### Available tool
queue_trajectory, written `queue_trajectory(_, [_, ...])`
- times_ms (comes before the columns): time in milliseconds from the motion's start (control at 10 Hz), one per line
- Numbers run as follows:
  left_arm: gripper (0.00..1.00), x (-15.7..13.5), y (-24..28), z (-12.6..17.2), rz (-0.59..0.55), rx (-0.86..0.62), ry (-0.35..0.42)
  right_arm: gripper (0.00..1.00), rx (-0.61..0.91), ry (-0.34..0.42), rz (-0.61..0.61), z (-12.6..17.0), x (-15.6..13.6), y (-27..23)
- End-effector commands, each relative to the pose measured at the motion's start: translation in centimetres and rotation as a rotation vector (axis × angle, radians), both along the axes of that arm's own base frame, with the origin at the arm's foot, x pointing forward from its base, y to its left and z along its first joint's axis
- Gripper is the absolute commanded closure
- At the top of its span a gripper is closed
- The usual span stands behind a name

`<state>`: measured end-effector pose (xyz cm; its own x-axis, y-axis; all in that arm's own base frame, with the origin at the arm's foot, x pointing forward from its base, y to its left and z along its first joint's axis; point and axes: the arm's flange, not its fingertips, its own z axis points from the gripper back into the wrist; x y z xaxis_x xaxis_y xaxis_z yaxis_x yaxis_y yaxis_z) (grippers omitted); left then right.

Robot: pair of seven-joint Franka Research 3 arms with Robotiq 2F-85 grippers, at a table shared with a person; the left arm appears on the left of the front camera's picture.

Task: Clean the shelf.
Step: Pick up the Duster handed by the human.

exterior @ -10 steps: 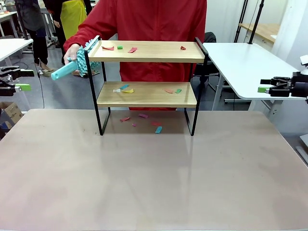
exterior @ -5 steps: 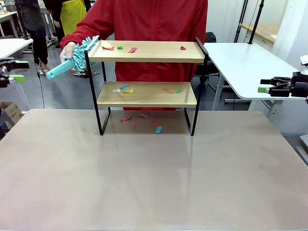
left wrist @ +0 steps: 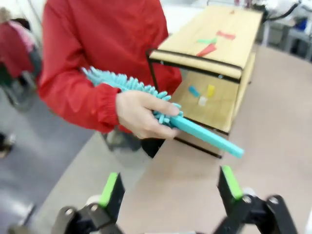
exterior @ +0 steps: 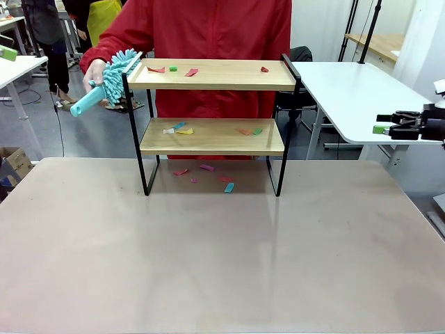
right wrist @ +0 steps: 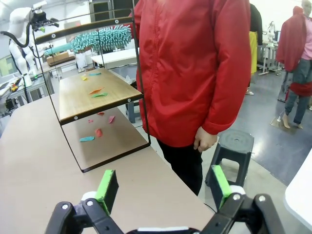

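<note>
The shelf (exterior: 212,75) stands at the far middle of the table, and coloured paper scraps (exterior: 179,129) lie on both boards and on the table under it. At its left end a person in red holds a teal fluffy duster (exterior: 112,78) beside the top board. My left gripper (left wrist: 170,186) is open and empty, facing the hand (left wrist: 141,114), the duster (left wrist: 202,134) and the shelf (left wrist: 214,44) from some way off. My right gripper (exterior: 384,126) hangs open and empty off the table's right side, well clear of the shelf (right wrist: 92,95).
A white side table (exterior: 348,90) stands behind my right gripper, and another (exterior: 15,67) is at the far left. A cardboard box (exterior: 14,164) sits on the floor at left. A black stool (right wrist: 235,145) stands by the person's legs.
The person has lifted the duster a little higher at the top board's left end. My left gripper has risen toward the picture's upper left. The right arm has not moved.
</note>
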<state>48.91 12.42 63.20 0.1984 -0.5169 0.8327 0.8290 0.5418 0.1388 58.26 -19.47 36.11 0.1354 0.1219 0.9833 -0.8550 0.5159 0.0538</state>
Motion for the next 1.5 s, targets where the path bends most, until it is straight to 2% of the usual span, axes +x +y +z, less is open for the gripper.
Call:
queue_trajectory(0, [0.00, -1.0, -3.7, 2.2, 0.142, 0.071, 0.203, 0.00, 0.000, 0.012, -0.014, 0.8, 0.0, 0.2])
queue_trajectory(100, [0.00, -1.8, -5.3, 3.3, 0.225, 0.159, 0.244, 0.00, 0.000, 0.012, -0.014, 0.8, 0.0, 0.2])
queue_trajectory(300, [0.00, -3.6, -9.4, 4.6, 0.378, 0.186, 0.307, 0.00, 0.000, 0.012, -0.014, 0.8, 0.0, 0.2])
queue_trajectory(400, [0.00, -4.5, -11.4, 4.7, 0.493, 0.226, 0.359, 0.00, 0.000, 0.012, -0.014, 0.8, 0.0, 0.2])
queue_trajectory(600, [0.00, -5.5, -14.0, 4.3, 0.497, 0.201, 0.379, 0.00, 0.000, 0.012, -0.014, 0.8, 0.0, 0.2])
queue_trajectory(700, [0.00, -5.5, -14.3, 3.5, 0.464, 0.265, 0.338, 0.00, 0.000, 0.012, -0.014, 0.8, 0.0, 0.2])
queue_trajectory(800, [0.00, -4.9, -13.3, 4.8, 0.484, 0.218, 0.362, 0.00, 0.000, 0.012, -0.014, 0.8, 0.0, 0.2])
queue_trajectory(1200, [0.00, -5.0, -13.7, 4.5, 0.474, 0.212, 0.373, 0.00, 0.000, 0.012, -0.014, 0.8, 0.0, 0.2])
queue_trajectory(1300, [0.00, -6.6, -15.4, 4.2, 0.593, 0.221, 0.320, 0.00, 0.000, 0.012, -0.014, 0.8, 0.0, 0.2])
queue_trajectory(1400, [0.00, -7.4, -16.7, 3.9, 0.647, 0.196, 0.291, 0.00, 0.000, 0.012, -0.014, 0.8, 0.0, 0.2])
